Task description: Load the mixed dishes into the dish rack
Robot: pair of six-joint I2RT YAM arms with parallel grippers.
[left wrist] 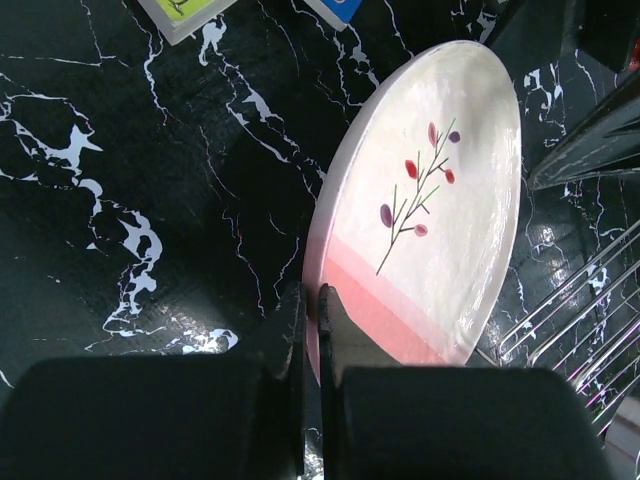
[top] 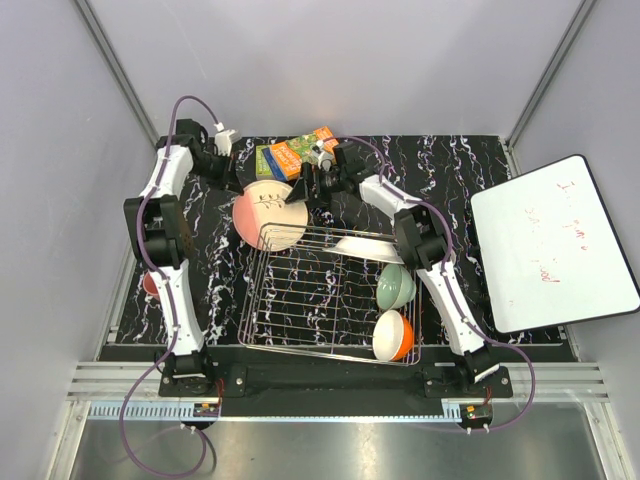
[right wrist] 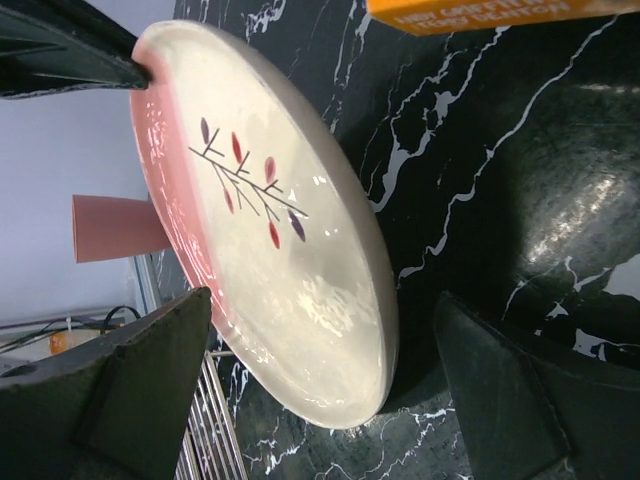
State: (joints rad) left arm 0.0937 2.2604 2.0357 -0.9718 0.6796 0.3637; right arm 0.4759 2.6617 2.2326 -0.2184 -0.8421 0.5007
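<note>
My left gripper (top: 243, 188) is shut on the pink rim of the pink-and-cream plate (top: 268, 215) and holds it tilted at the back left corner of the dish rack (top: 330, 300). In the left wrist view the fingers (left wrist: 296, 320) pinch the plate (left wrist: 430, 200). My right gripper (top: 305, 190) is open, its jaws on either side of the plate's cream edge (right wrist: 300, 300) without touching it. The white plate (top: 365, 248), pale green bowl (top: 396, 286) and orange bowl (top: 393, 335) sit in the rack's right side. The orange-red mug (top: 150, 285) peeks from behind the left arm. The pink cup (right wrist: 115, 228) stands beyond the plate.
Colourful books (top: 295, 152) lie on the black marbled table (top: 480, 170) at the back, close behind both grippers. A whiteboard (top: 550, 250) lies at the right edge. Rack wires show in the left wrist view (left wrist: 580, 310) and the right wrist view (right wrist: 205, 430).
</note>
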